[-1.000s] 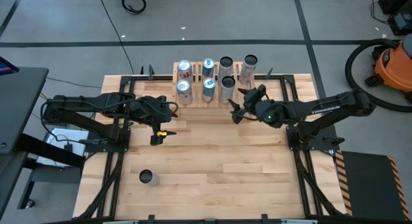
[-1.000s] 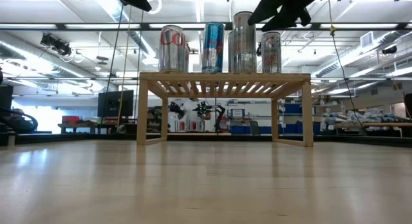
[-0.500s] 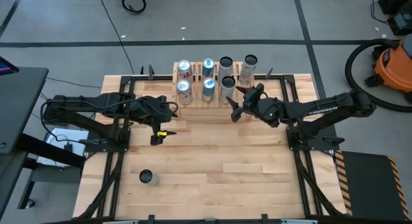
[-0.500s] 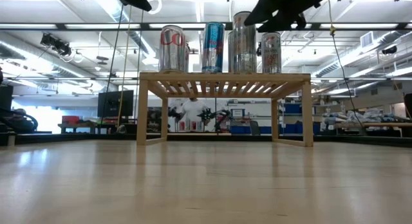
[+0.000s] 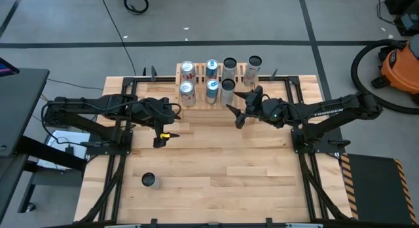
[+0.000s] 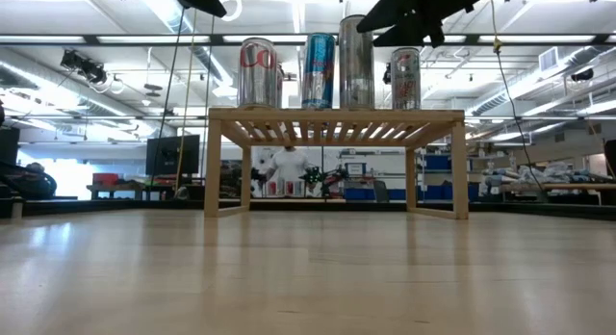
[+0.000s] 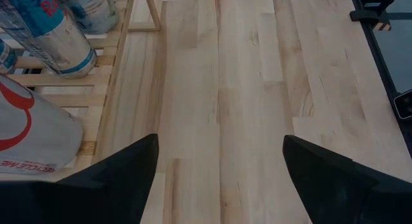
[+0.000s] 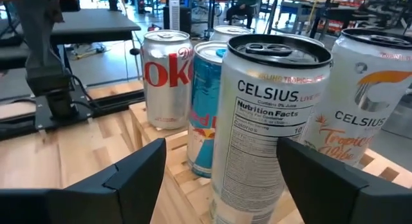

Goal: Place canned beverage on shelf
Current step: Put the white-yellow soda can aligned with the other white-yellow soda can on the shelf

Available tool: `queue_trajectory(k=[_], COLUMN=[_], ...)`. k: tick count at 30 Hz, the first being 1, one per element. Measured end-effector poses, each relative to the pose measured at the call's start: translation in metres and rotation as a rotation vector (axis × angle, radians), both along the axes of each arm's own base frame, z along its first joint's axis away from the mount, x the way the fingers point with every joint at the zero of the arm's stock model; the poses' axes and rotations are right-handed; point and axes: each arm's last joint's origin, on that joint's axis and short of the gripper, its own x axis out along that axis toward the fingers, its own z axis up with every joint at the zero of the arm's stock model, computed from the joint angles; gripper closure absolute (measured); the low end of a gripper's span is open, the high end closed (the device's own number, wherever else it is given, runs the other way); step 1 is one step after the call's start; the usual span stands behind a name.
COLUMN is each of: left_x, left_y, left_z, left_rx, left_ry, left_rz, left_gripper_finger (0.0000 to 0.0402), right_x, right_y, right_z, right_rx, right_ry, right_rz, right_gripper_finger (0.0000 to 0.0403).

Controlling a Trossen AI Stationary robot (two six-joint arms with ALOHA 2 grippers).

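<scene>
The Celsius can (image 8: pixel 265 127) stands upright on the front row of the shelf (image 5: pixel 216 97), just beside the blue can (image 8: pixel 207 108) and with another Celsius can (image 8: pixel 360 102) on its other side. In the right wrist view it fills the space between the two dark fingers (image 8: pixel 129 179), but we see a clear gap only on the left, so the right pincer (image 5: pixel 241 112) is open and grasps nothing. We judge that the arm is about to grasp the can; the fingers are spread wide probably so that they can close around it.

In the low view the cans stand straight on the slatted top (image 6: pixel 337 114), close together, so a small push could tip one. The Coke can (image 8: pixel 166 76) stands at the far end of the row.

The left pincer (image 5: pixel 159 137) waits over the worktop (image 5: pixel 216 169), near the shelf's left end, also spread and holding nothing; in its wrist view its fingers (image 7: pixel 116 179) frame only bare wood. One more dark can (image 5: pixel 149 181) stands alone on the worktop, well apart from the shelf, near the left front corner. We think it is the next one to carry.
</scene>
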Motion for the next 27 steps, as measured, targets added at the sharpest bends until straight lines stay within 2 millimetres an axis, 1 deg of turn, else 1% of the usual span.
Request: queue_trajectory(k=[15,20,27], left_x=[0.0009,0.001,0.0009], left_y=[-0.0001,-0.0001,-0.0001], left_z=[0.001,0.001,0.001], left_rx=[-0.001,-0.001,0.0], left_ry=[-0.014,-0.014,-0.014], left_rz=[0.0,0.0,-0.001], left_gripper_finger=[0.0067,0.0067,0.0067], right_x=[-0.0006,-0.0016,-0.0016], right_y=[-0.0015,-0.0029,0.0002], right_z=[-0.0002,0.0,-0.0001], right_rx=[-0.027,-0.024,0.007], right_ry=[0.017,0.006,-0.016], right_rz=[-0.03,-0.091,-0.092], right_gripper_finger=[0.0064,0.0062,0.0062])
